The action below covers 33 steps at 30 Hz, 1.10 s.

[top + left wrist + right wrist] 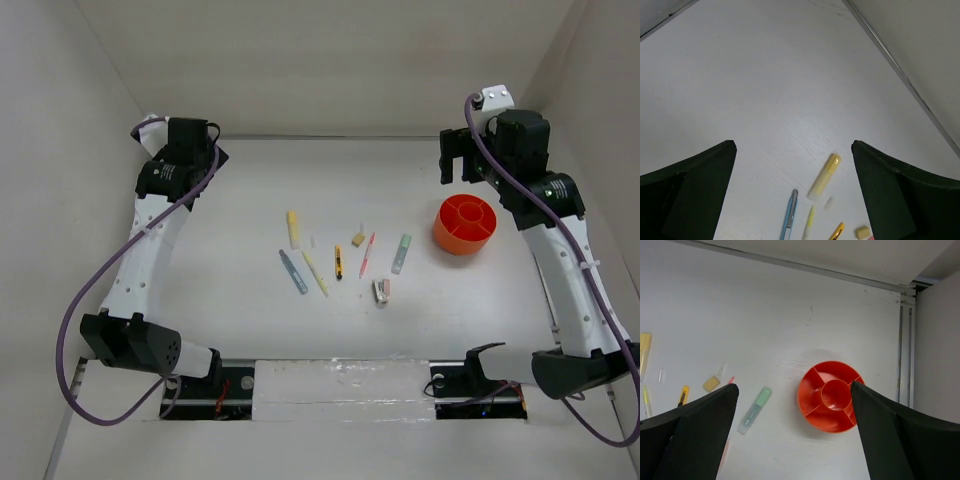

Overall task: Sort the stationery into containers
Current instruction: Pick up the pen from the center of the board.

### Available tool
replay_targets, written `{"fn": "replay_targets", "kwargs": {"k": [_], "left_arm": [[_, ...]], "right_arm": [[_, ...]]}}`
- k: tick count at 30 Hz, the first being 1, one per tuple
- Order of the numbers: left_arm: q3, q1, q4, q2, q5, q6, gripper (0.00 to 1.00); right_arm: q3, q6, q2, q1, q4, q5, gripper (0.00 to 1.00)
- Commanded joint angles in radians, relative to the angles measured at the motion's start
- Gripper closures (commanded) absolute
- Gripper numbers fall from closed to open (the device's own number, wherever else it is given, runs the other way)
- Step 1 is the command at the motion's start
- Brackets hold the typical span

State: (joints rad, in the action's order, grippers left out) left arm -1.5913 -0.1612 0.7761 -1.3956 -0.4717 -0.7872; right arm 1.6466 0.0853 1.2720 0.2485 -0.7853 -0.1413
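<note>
Nothing is sorted at this point. The round orange tub [441, 233] sits on the right side of the white table [250, 180] with its divided compartments bare, and every piece of stationery lies loose on the tabletop to its left. Nearest the tub is the pale green marker [401, 254], then the thin red pen [367, 255] with the tan eraser cube [357, 239] just beside its far end. Next come the yellow-black pen [339, 262], a thin yellow-green pen [315, 272], the blue pen [292, 271] and the chunky pale yellow marker [293, 228]. The small grey-pink piece [381, 291] lies on its own, closer to the arm bases. None of them touch the tub. The right gripper [794, 386] hangs above the table's far right, looking down on the tub and the green marker, with its jaws spread wide and nothing between them. The left gripper [793, 145] is over at the far left, also spread wide and holding nothing, with the yellow marker and blue pen showing in its wrist view.
</note>
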Motion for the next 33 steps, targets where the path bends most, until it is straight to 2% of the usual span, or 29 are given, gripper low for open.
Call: {"fn": "replay_targets", "kwargs": {"k": [1,3,6,8,10,11,14,18,24,28,33], "left_arm": [[-0.044,0.006,0.020,-0.002,-0.027,-0.024,0.00],[-0.053,0.006,0.020,-0.002,-0.027,-0.024,0.00],[-0.053,0.006,0.011,-0.002,-0.027,-0.024,0.00],[-0.053,0.006,0.002,-0.002,-0.027,-0.024,0.00],[-0.053,0.006,0.002,0.007,-0.018,-0.024,0.00],[-0.053,0.006,-0.007,0.007,-0.018,-0.024,0.00],[-0.041,0.006,-0.035,0.017,-0.007,-0.012,0.00],[-0.019,0.006,-0.044,0.026,0.015,-0.003,0.00],[0.004,0.006,-0.078,0.026,0.047,0.049,0.00],[0.036,0.006,-0.087,0.037,0.047,0.049,0.00],[0.041,0.006,-0.063,0.014,0.047,0.049,0.00]], "right_arm": [[-0.008,0.010,-0.005,-0.008,0.029,0.017,0.00],[-0.008,0.065,-0.026,0.004,0.067,0.017,0.00],[0.002,0.100,-0.030,0.086,0.121,-0.043,0.00],[0.054,0.100,0.030,0.170,0.083,-0.087,0.00],[0.157,0.080,0.156,0.256,0.003,-0.142,0.00],[0.180,0.067,0.193,0.346,-0.009,-0.194,0.00],[0.196,0.018,0.285,0.446,0.020,-0.202,0.00],[0.137,-0.071,0.384,0.491,0.110,-0.048,0.03],[0.059,-0.142,0.512,0.546,0.155,-0.081,0.08],[0.025,-0.162,0.550,0.566,0.196,0.001,0.14],[-0.025,-0.209,0.572,0.594,0.196,0.002,0.23]]}}
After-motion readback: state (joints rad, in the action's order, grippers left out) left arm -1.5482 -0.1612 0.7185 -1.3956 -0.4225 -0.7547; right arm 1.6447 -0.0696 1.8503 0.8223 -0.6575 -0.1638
